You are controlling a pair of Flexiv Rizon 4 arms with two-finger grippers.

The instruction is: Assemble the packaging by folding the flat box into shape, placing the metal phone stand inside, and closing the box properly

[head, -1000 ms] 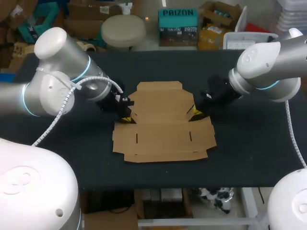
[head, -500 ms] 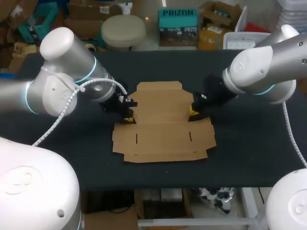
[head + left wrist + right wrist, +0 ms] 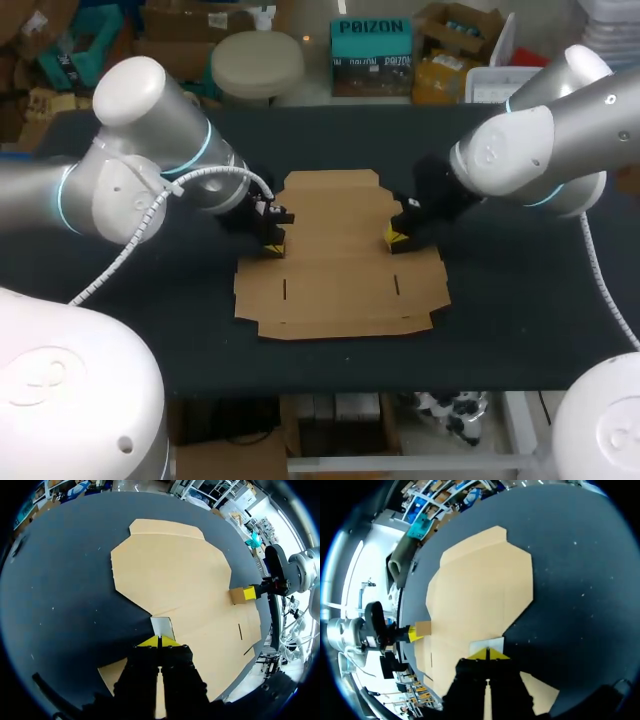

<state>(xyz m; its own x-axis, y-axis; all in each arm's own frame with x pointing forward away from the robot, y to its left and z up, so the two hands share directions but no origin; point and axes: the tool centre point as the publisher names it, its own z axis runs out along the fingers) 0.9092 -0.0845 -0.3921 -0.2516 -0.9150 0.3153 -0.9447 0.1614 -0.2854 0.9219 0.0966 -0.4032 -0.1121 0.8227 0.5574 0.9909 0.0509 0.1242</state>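
Observation:
A flat brown cardboard box [image 3: 340, 270] lies unfolded in the middle of the black table. My left gripper [image 3: 273, 243] is shut, its yellow tips low against the box's left side flap [image 3: 162, 626], which tilts up ahead of them. My right gripper [image 3: 396, 238] is shut too, its tips at the right side flap [image 3: 487, 644], likewise raised. Each wrist view shows the other gripper across the cardboard, the right one [image 3: 250, 593] and the left one [image 3: 411, 633], each behind a small upturned flap. No metal phone stand is in view.
The black table [image 3: 520, 300] spreads around the box on all sides. Its front edge runs a little below the box's near flaps. Both arms come in low over the table at the box's left and right.
Both grippers have slid inward toward the box's middle, the left one rightward and the right one leftward. The small side flaps now stand up ahead of their tips.

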